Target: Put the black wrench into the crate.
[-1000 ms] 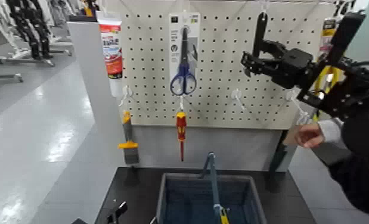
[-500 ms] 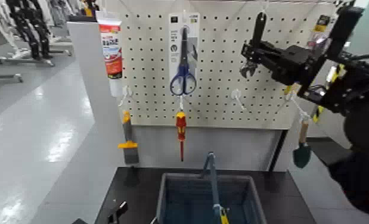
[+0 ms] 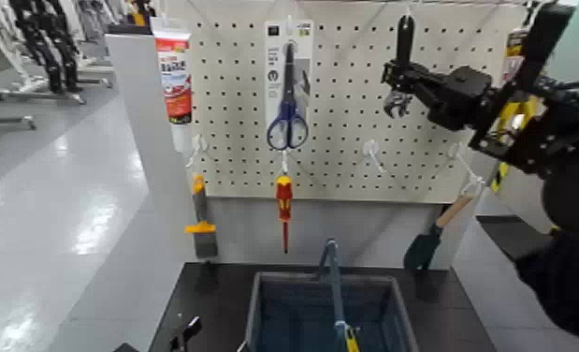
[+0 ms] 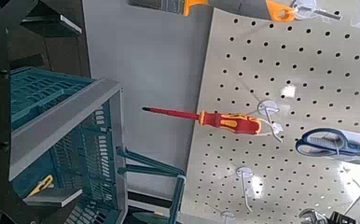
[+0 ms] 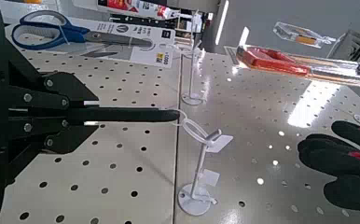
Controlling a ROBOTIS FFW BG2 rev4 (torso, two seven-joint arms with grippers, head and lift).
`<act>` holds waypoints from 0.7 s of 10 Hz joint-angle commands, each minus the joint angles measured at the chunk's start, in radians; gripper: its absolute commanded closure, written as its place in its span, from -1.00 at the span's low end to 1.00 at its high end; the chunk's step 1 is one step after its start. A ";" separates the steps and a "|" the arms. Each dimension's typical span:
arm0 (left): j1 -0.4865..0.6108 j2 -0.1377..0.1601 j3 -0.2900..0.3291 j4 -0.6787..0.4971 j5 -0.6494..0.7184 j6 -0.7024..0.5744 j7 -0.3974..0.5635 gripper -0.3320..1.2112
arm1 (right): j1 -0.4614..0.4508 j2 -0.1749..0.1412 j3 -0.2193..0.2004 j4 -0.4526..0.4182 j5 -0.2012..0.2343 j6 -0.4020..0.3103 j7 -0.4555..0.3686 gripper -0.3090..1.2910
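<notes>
Black Wrench Held Up High

The right gripper [image 3: 402, 79] squeezes the black wrench [image 3: 405, 39] between its fingers, near the pegboard [image 3: 340, 140]. Bare board separates them from the blue scissors [image 3: 288, 122]. The crate [image 3: 393, 290] is below. The left gripper [image 4: 53, 108] waits low, open.

Lab-like space, tool-hung pegboard [image 3: 349, 122]

1. The right gripper [image 3: 393, 75] hides the middle of the slim black-handled metal wrench [image 3: 405, 39] in the head view.
2. The head view's bottom edge cuts off the rectangular blue-grey plastic crate [image 3: 325, 278] and the black left gripper [image 3: 188, 334].
3. The blue-handled metal scissors [image 4: 327, 142] run out of the left wrist view.
</notes>
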 commanded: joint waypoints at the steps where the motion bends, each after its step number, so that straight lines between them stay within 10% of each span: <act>1: 0.000 0.000 0.000 -0.001 0.000 0.000 -0.002 -0.44 | -0.002 -0.002 -0.003 -0.005 0.006 -0.003 0.000 0.87; 7: -0.002 0.002 0.000 -0.001 0.001 0.006 -0.003 -0.44 | -0.002 -0.003 -0.018 -0.069 0.040 -0.002 -0.009 0.98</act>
